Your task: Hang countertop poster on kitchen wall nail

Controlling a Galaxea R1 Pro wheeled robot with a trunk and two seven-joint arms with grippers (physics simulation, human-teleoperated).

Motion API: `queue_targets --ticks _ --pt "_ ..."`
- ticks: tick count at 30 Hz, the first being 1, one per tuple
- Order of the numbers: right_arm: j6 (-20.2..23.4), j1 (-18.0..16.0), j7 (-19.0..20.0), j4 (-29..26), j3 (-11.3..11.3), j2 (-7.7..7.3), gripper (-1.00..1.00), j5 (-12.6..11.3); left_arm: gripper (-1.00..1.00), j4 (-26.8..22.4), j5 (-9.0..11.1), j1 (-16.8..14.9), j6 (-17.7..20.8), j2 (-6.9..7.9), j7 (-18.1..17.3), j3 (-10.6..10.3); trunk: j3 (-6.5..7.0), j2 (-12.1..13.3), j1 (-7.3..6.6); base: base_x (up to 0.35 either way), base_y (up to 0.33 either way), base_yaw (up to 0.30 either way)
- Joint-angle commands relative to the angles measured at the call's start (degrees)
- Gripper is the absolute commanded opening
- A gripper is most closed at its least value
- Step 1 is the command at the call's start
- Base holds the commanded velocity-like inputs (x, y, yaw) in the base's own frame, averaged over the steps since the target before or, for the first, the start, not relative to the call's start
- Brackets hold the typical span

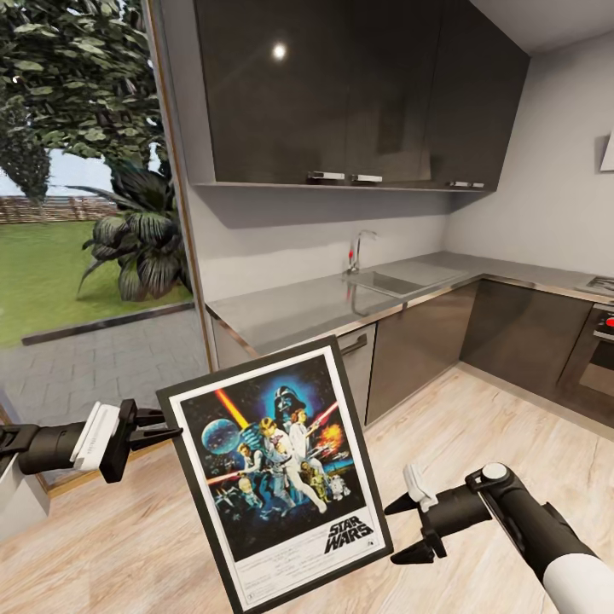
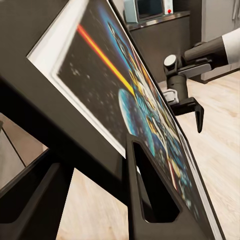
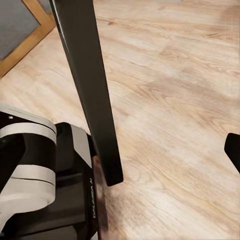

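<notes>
The poster (image 1: 277, 469), a Star Wars print with a white border and thin black frame, hangs tilted in the air over the wooden floor. My left gripper (image 1: 170, 426) is shut on the poster's upper left edge; its dark fingers (image 2: 150, 200) clamp the frame (image 2: 125, 100) in the left wrist view. My right gripper (image 1: 392, 533) is open just off the poster's lower right edge, with nothing between its fingers. In the right wrist view the frame's black edge (image 3: 90, 85) runs past one fingertip (image 3: 232, 147). The grey metal countertop (image 1: 298, 311) lies behind the poster.
A sink (image 1: 388, 281) and tap (image 1: 358, 247) are set in the countertop, with dark wall cabinets (image 1: 341, 85) above. An oven (image 1: 597, 350) stands at the right. A tall glass pane (image 1: 77, 213) at the left looks onto a garden. My base (image 3: 50, 170) is below.
</notes>
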Motion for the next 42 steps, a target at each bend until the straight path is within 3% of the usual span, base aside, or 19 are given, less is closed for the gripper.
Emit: queue_targets --ticks 1,42 --pt "0.6 -0.04 0.17 -0.08 0.13 0.22 1.0 0.11 -1.0 -0.01 0.1 -0.04 0.55 0.02 -0.15 -0.02 -0.07 -0.04 0.0 0.0 0.0 0.0" --pt "0.42 -0.04 -0.09 0.1 0.27 1.96 1.0 0.11 -1.0 -0.01 0.1 -0.04 0.47 -0.03 -0.15 -0.05 -0.07 -0.04 0.0 0.0 0.0 0.0"
